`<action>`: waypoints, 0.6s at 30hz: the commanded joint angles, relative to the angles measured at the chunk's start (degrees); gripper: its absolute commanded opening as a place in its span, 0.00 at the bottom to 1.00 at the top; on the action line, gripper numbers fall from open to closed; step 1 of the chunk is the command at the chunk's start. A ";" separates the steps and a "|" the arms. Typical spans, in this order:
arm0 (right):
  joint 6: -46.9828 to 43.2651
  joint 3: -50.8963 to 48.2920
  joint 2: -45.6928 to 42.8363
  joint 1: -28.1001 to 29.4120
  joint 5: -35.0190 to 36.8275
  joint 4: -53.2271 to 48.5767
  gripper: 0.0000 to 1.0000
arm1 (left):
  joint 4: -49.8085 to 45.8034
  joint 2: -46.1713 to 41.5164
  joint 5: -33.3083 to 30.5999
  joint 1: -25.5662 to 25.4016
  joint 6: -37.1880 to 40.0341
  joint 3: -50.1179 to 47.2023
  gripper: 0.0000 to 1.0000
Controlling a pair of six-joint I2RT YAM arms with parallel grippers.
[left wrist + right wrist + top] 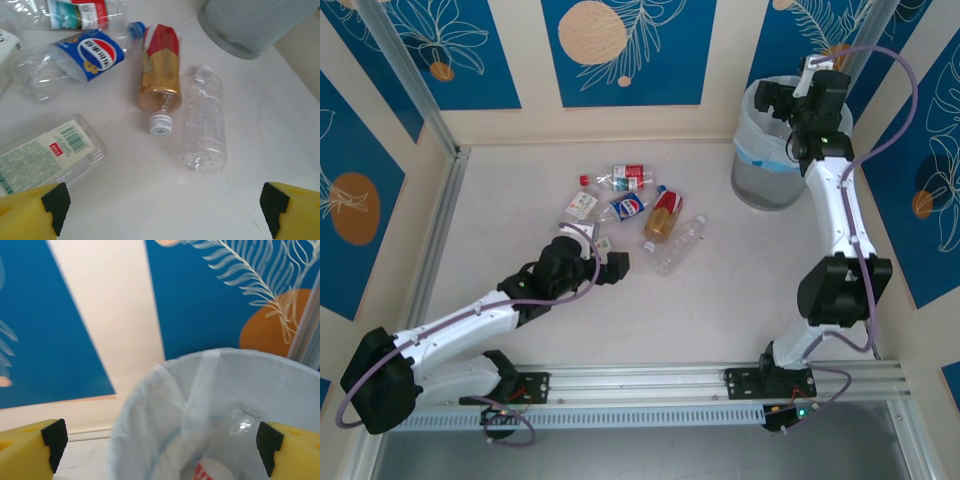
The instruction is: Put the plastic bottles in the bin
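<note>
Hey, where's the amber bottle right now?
The amber bottle lies near the middle of the top view, between the blue-labelled bottle and the clear bottle.

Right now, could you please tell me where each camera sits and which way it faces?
Top external: above and behind the arms, looking down on the table; both arms show.
Left wrist: on the left arm, facing forward and down at the bottles; the open left gripper shows below.
Right wrist: above the bin, facing its liner and the blue wall; open right gripper below.
Shared: top and left wrist both show the amber bottle and bin.
</note>
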 commanded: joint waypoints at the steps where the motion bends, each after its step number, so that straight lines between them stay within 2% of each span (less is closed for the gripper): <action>1: 3.45 -5.12 -5.67 1.61 -4.09 4.56 0.99 | -2.78 0.45 -4.52 -0.05 -2.74 1.96 0.99; 5: 7.23 -11.42 -11.28 3.46 -9.15 4.92 0.99 | -5.84 0.45 -7.24 0.04 -3.21 2.95 0.99; 8: 8.43 -16.40 -15.39 5.58 -16.81 4.69 0.99 | -14.67 1.27 -14.17 0.31 -5.30 6.28 0.99; 11: 8.19 -22.38 -18.87 9.65 -18.73 6.79 0.99 | -24.47 3.29 -20.24 1.00 -7.46 9.90 0.99; 18: 8.06 -27.99 -20.09 18.37 -16.74 3.61 1.00 | -27.55 3.71 -18.80 4.46 -4.39 10.50 0.99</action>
